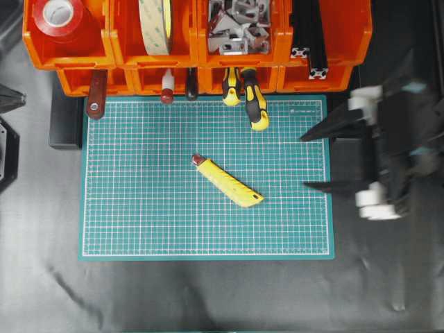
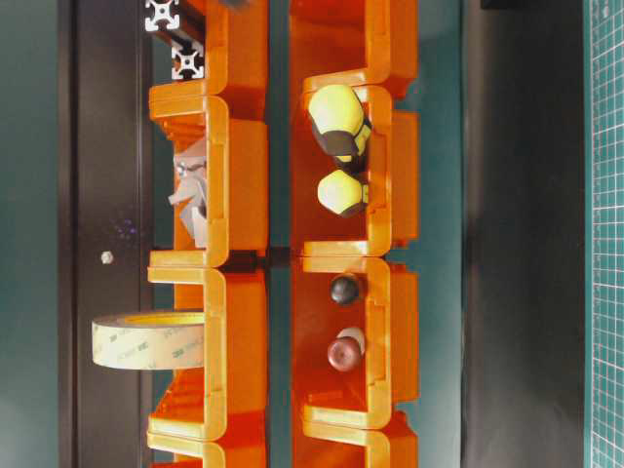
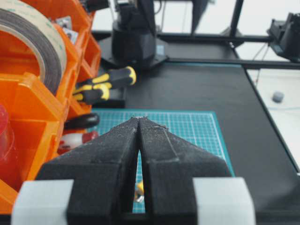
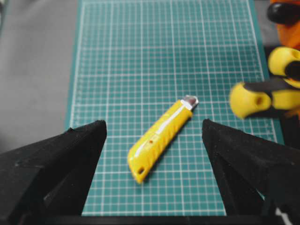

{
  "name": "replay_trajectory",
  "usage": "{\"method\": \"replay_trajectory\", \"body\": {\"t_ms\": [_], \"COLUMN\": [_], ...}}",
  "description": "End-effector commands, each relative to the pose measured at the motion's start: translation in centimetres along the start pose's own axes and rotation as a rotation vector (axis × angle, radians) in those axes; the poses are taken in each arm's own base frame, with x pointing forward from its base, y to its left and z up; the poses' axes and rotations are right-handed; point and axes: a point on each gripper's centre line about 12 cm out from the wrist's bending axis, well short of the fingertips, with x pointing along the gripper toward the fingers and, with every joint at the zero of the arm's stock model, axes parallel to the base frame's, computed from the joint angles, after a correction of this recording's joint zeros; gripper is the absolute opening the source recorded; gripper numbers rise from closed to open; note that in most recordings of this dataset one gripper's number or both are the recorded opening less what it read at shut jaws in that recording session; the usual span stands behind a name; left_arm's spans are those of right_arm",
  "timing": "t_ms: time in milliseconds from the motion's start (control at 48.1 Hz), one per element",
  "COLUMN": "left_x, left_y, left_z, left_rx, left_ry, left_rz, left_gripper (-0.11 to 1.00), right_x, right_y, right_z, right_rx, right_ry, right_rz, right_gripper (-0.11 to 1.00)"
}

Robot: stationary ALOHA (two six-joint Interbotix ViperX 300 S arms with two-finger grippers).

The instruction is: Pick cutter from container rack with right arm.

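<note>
The cutter [image 1: 227, 181] lies diagonally mid-mat, out of the container rack [image 1: 194, 41]; right gripper [image 1: 313, 161] gapes wide, empty, off the mat's right edge.

Left tool [image 3: 139, 123] closed off the green mat's left edge; orange rack [image 3: 33, 108] and tape roll [image 3: 33, 40] to its left.

Glossy ribbed plastic cutter [image 4: 159, 140] – matt gridded mat [image 4: 140, 56], grainy black fingers [image 4: 61, 159].

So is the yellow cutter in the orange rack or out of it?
Out. The cutter lies flat on the green mat, away from the rack.
</note>
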Motion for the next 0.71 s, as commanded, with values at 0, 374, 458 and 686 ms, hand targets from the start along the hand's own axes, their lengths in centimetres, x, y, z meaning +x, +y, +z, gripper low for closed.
{"method": "replay_trajectory", "body": {"t_ms": [0, 374, 458, 686], "left_x": [0.0, -0.7, -0.9, -1.5], "left_y": [-0.1, -0.2, -0.2, -0.2], "left_z": [1.0, 0.4, 0.3, 0.4], "left_rx": [0.0, 0.001, 0.001, 0.001], "left_ry": [-0.017, 0.034, 0.036, 0.027], "left_rz": [-0.001, -0.011, -0.01, -0.015], "left_gripper": [0.01, 0.01, 0.01, 0.01], "right_x": [-2.3, -6.8, -7.2, -8.1], "right_y": [-0.6, -2.6, -2.9, -3.9], "right_z": [0.6, -1.1, -1.0, -0.9], "right_rx": [0.027, 0.069, 0.079, 0.102], "right_ry": [-0.077, -0.195, -0.209, -0.24], "right_rz": [0.017, 0.025, 0.017, -0.015], "right_gripper": [0.79, 0.77, 0.77, 0.77]}}
